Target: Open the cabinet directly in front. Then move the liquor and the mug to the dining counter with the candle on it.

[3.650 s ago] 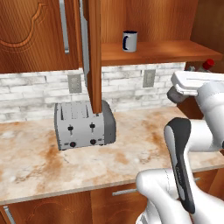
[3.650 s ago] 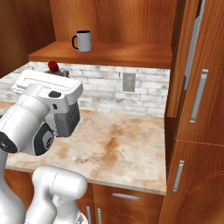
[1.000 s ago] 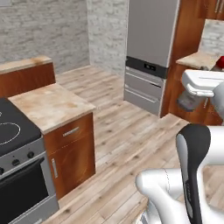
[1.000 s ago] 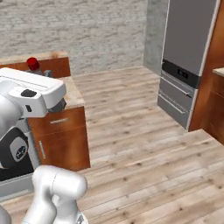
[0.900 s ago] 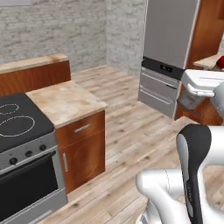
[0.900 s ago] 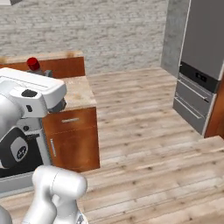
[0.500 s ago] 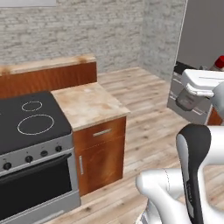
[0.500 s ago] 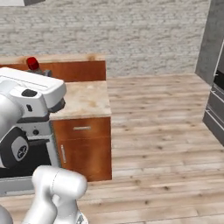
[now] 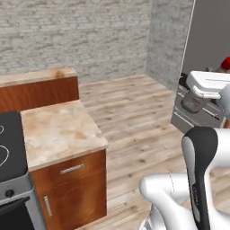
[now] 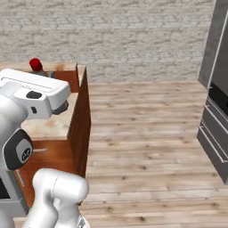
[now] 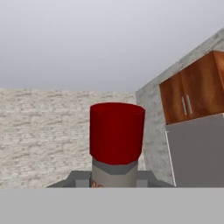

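My gripper (image 11: pixel 114 181) is shut on the liquor, holding it by the grey glass neck just below the red cap (image 11: pixel 117 132). In the left base view the red cap (image 9: pixel 226 64) peeks over my white hand at the right edge. From the right base view the cap (image 10: pixel 35 64) and a bit of grey neck (image 10: pixel 46 74) rise behind the hand at the left. The bottle is tilted, carried in the air. The mug, the candle, the dining counter and the opened cabinet are out of view.
A marble-topped base unit (image 9: pixel 58 130) with a drawer stands beside a black stove (image 9: pixel 6 148), backed by a raised wooden ledge (image 9: pixel 38 76). A steel fridge (image 10: pixel 216 111) stands at the right. Wide wood floor (image 10: pixel 142 133) lies between them.
The whole scene has slid across both base views, so the base has kept turning. The stove has run off left and the fridge has come in. The bottle stays in my grip.
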Tool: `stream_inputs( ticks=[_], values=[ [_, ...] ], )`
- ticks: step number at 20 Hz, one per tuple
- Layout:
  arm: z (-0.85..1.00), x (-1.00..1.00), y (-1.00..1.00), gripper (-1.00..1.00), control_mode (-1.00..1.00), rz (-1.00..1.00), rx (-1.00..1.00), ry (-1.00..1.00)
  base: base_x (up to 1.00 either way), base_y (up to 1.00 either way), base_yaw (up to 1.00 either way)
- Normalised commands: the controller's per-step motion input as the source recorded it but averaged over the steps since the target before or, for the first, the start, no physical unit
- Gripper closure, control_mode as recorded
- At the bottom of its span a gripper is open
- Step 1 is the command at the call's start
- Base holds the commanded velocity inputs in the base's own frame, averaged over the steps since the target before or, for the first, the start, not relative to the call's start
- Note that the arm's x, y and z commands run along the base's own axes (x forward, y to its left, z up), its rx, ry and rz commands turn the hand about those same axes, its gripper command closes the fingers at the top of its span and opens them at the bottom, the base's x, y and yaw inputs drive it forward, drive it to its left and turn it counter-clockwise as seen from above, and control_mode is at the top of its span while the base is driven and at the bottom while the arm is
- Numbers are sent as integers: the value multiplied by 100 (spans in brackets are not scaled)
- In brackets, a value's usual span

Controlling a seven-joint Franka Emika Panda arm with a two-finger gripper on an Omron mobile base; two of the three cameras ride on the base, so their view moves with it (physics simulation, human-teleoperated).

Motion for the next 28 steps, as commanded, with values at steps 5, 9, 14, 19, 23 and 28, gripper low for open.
stream_inputs(
  ticks=[5,9,14,19,23,28],
  values=[
    [0,0,0,100,100,0,0,0,100,-100,17],
    [0,0,0,100,100,0,0,0,100,-100,18],
    [0,0,0,100,100,0,0,0,100,-44,22],
    [0,0,0,100,100,0,0,0,100,-31,15],
    [0,0,0,100,100,0,0,0,100,-15,4],
    [0,0,0,100,100,0,0,0,100,-12,2]
  ],
)
